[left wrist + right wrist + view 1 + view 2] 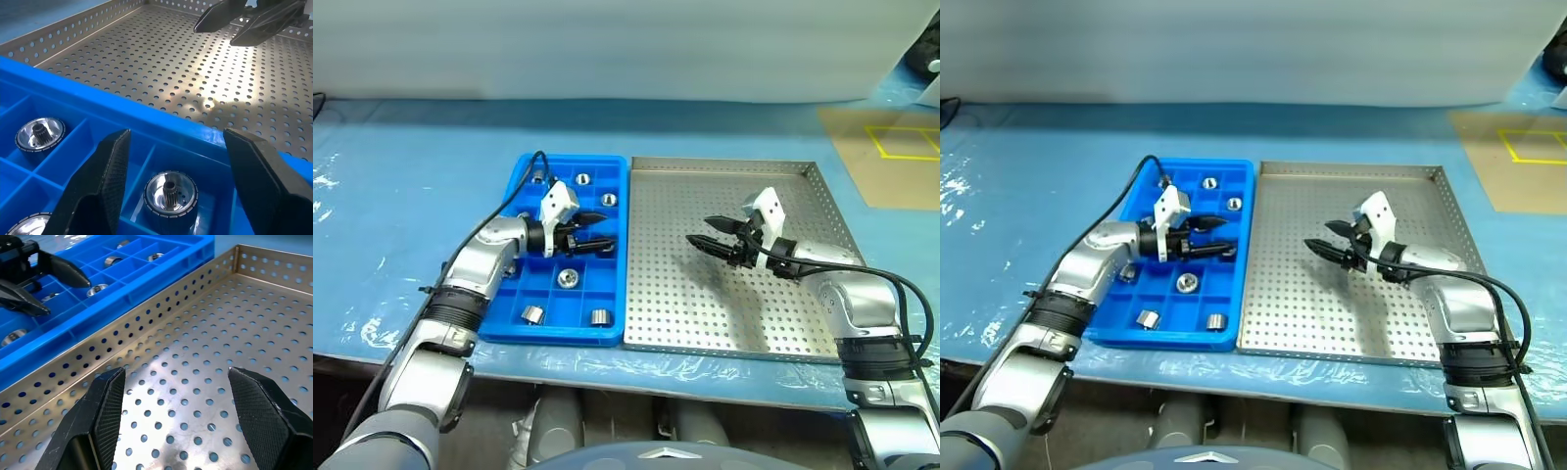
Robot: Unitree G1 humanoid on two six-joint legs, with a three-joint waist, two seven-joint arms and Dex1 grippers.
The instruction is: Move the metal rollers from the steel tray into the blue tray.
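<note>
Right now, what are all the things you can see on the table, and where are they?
metal rollers: at least five, shiny silver, in compartments of the blue tray
blue tray: one, bright blue, left of the steel tray, side by side
steel tray: one, silver with holes, middle of the table
table cover: one, light blue, under both trays
brown sheet: one, with yellow lines, far right
left gripper: black jaws open, over the blue tray
right gripper: black jaws open, over the steel tray

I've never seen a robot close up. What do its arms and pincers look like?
Both arms are rounded silver-grey shells with black ribbed joint rings and thin black cables. The left gripper and right gripper each have two pointed black fingers beneath a small white block.
</note>
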